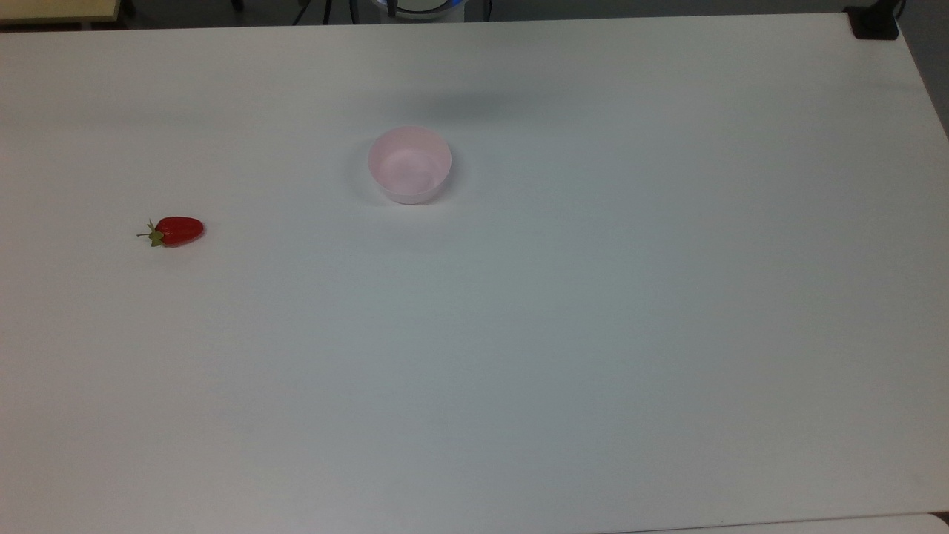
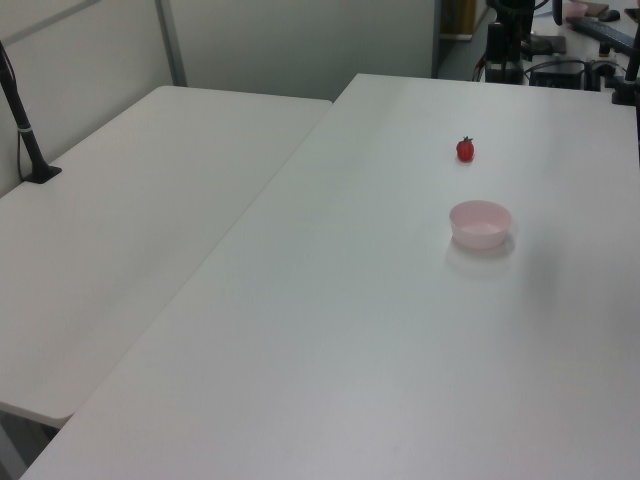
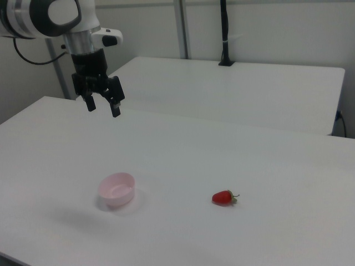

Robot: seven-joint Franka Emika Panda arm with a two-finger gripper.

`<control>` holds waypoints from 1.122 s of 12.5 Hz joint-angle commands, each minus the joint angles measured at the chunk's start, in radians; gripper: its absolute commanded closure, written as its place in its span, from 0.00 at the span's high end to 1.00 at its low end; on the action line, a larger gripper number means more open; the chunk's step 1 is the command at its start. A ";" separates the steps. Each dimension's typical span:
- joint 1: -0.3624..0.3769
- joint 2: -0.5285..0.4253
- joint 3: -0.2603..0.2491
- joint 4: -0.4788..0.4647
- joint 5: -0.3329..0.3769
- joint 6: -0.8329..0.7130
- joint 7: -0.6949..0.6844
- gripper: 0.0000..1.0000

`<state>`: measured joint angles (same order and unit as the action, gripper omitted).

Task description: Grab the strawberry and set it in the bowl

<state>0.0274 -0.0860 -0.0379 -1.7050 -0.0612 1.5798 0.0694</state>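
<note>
The red strawberry point(image 1: 176, 231) lies on its side on the white table, green cap toward the top view's left; it also appears as the strawberry point(image 2: 465, 150) and the strawberry point(image 3: 223, 197). An empty pale pink bowl point(image 1: 409, 164) stands upright near the table's middle, seen also as the bowl point(image 2: 480, 223) and the bowl point(image 3: 117, 189). In the right view my gripper point(image 3: 102, 107) hangs open high above the table, up and slightly to the left of the bowl, with nothing between its fingers point(image 3: 116, 108). Strawberry and bowl are well apart.
A second white table point(image 2: 120, 230) adjoins the work table point(image 1: 519, 334). A black post point(image 2: 25, 130) is clamped to that second table's far side. A black clamp point(image 1: 875, 22) sits at the top view's upper right corner.
</note>
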 commanded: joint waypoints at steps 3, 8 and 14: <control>-0.003 -0.020 -0.008 -0.010 -0.008 0.008 0.023 1.00; -0.044 -0.012 -0.010 -0.004 0.003 0.014 0.023 1.00; -0.216 0.090 -0.014 0.048 0.008 0.121 0.013 1.00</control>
<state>-0.1241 -0.0621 -0.0521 -1.6860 -0.0619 1.6405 0.0853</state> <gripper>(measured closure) 0.000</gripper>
